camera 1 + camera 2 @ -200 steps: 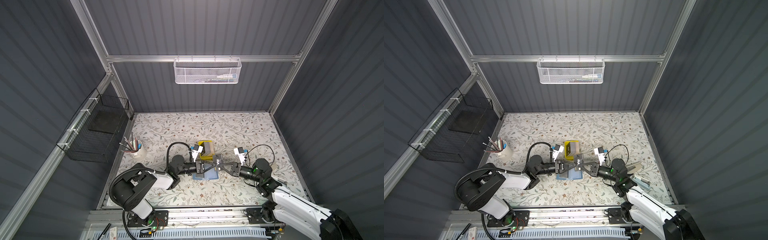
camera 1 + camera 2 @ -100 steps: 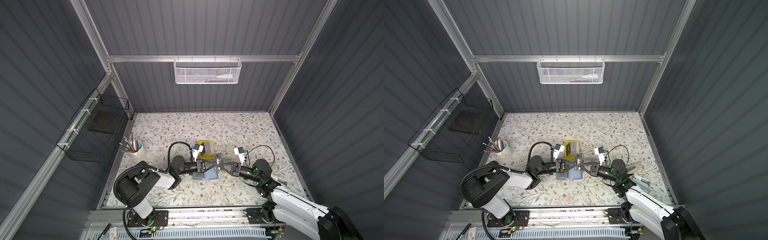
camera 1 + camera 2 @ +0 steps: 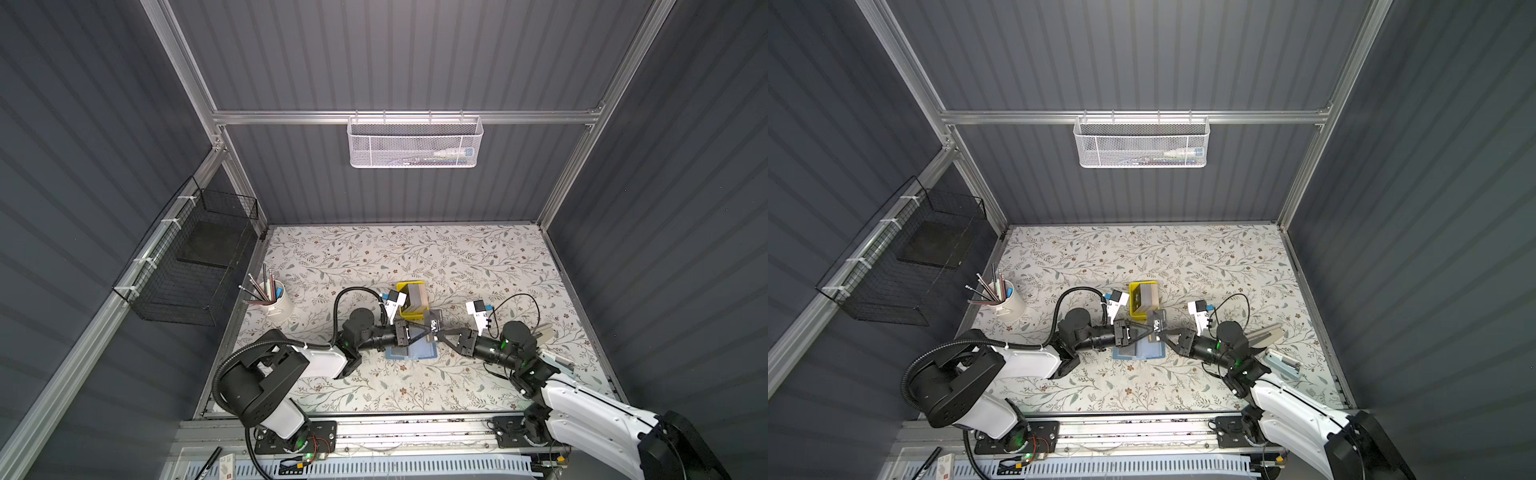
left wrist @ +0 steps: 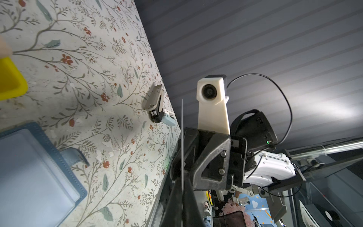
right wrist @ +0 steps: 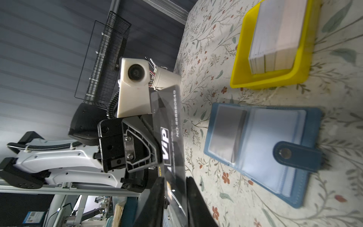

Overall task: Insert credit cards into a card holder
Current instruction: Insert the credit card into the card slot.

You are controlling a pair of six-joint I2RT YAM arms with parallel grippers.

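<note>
Credit card (image 3: 434, 327) in the air between two grippers, over the open card holder (image 3: 409, 354)

Nearest lies the card holder, opened flat on the flowered cloth (image 3: 374, 257) with its clear sleeves up, I think so that a card can slide in. Over its right part, not touching it, hangs the credit card. It is about level, with the "VIP" face upward. Its long axis runs from near to far, across the line of the arms, so each arm meets one long edge. The left gripper (image 3: 426, 331) is pressed together on the card. The right gripper (image 3: 441, 331) has its jaws a little spread around the opposite edge and seems not to press. To me this looks like a change of grip before insertion. Farther stands the yellow tray (image 3: 405, 286) with a stack of cards (image 3: 417, 297), probably kept close as supply.
</note>
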